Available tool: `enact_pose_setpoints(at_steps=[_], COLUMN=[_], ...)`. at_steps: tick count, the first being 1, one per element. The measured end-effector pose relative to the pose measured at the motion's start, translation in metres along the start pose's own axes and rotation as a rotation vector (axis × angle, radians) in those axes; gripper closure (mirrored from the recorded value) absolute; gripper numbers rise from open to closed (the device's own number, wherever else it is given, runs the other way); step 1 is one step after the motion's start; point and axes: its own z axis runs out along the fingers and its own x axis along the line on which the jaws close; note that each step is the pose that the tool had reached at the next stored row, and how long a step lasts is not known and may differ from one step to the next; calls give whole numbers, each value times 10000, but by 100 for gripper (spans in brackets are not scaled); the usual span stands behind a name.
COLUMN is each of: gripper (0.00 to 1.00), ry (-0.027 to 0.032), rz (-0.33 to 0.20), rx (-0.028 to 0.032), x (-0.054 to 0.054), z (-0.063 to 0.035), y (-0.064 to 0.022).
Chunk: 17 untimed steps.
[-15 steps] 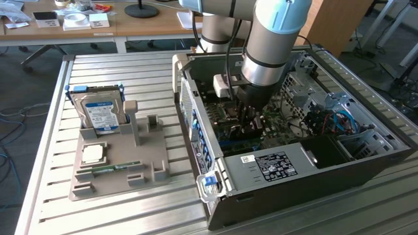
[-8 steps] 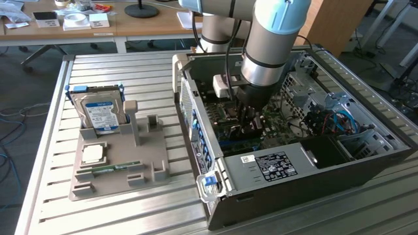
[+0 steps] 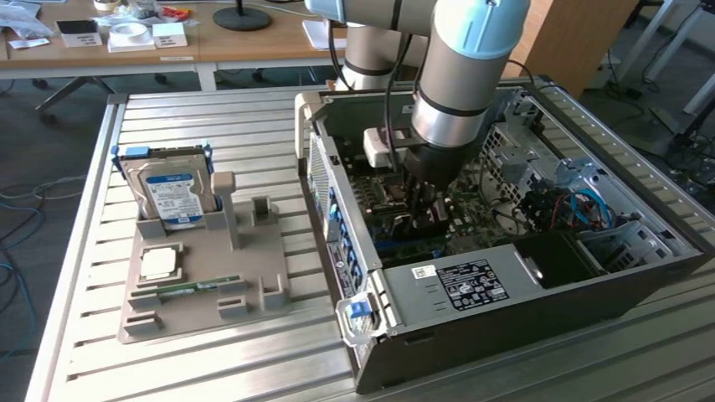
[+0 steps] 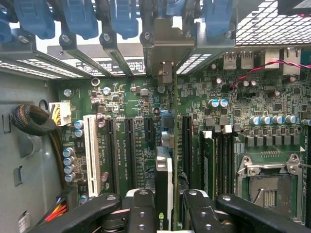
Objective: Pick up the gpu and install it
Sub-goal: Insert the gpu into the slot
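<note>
Closest to the wrist camera, my gripper (image 4: 167, 208) has its two black fingers (image 4: 141, 213) pressed on either side of the gpu (image 4: 164, 170), so I am clamped on the card. It stands on edge over the motherboard (image 4: 131, 121). Its long axis runs straight away from my fingers toward the rear wall, and its silver bracket (image 4: 163, 60) meets the slot openings there. The card lines up lengthwise with the dark slots beside it, parallel to the white slot (image 4: 90, 150). Whether its edge is fully seated I cannot tell.

In the exterior view I reach down into the open case (image 3: 525, 318) at the middle of the frame. By my count there is one gpu, one white slot and one case. On the grey holder (image 3: 201, 310) at the exterior view's left sit one hard drive (image 3: 170, 197), one RAM stick (image 3: 199, 287) and one processor chip (image 3: 160, 264).
</note>
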Motion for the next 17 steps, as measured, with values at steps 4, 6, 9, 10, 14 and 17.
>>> enact_pose_setpoints(at_steps=[4, 6, 9, 10, 14, 17], gripper=[73, 73, 73, 73, 73, 73], ry=[0, 0, -1, 0, 0, -1], rz=[1, 1, 1, 1, 1, 1], rx=[0, 0, -1, -1, 1, 0], x=[0, 0, 1, 1, 1, 1], z=[1, 4, 19, 21, 24, 25], y=[1, 2, 7, 8, 8, 8])
